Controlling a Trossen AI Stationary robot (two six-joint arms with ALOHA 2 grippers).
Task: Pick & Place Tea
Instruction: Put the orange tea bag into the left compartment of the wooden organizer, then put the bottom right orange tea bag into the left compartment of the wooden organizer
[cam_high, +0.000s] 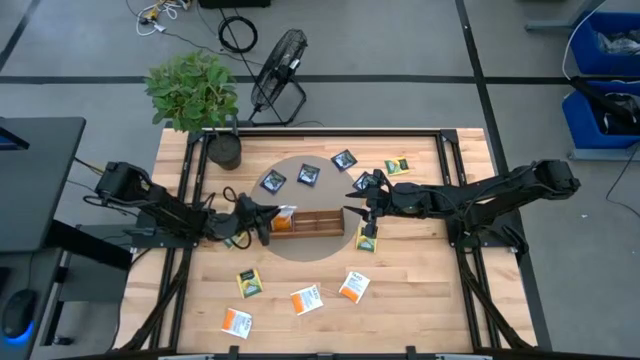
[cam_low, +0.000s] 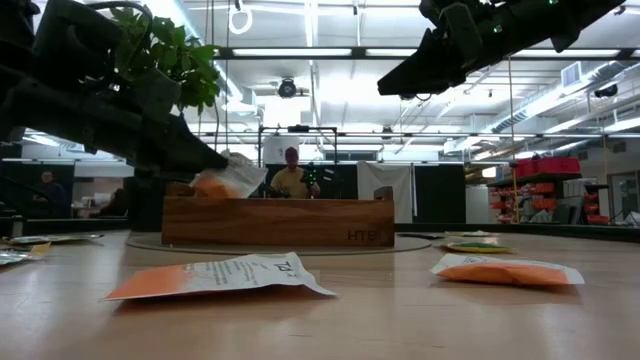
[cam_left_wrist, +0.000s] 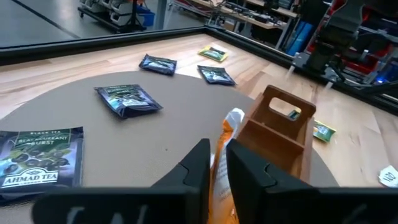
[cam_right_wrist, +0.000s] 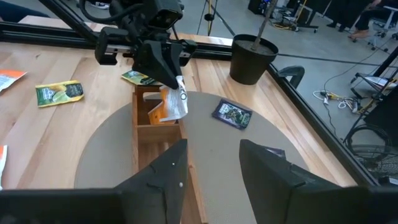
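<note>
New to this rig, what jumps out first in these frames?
The left gripper is shut on an orange-and-white tea sachet, holding it just over the left end of the wooden tray at the table's middle. The right gripper hangs open above the tray's other end, holding nothing. Loose sachets ring the tray: navy ones on the far side, orange ones along the near edge.

Bright ceiling strip lights (cam_low: 300, 52) (glaring), soft shadows, foreground sachet (cam_low: 220, 277) blurred

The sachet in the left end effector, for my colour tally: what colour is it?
Orange and white sachet, clearest in the right wrist view.
</note>
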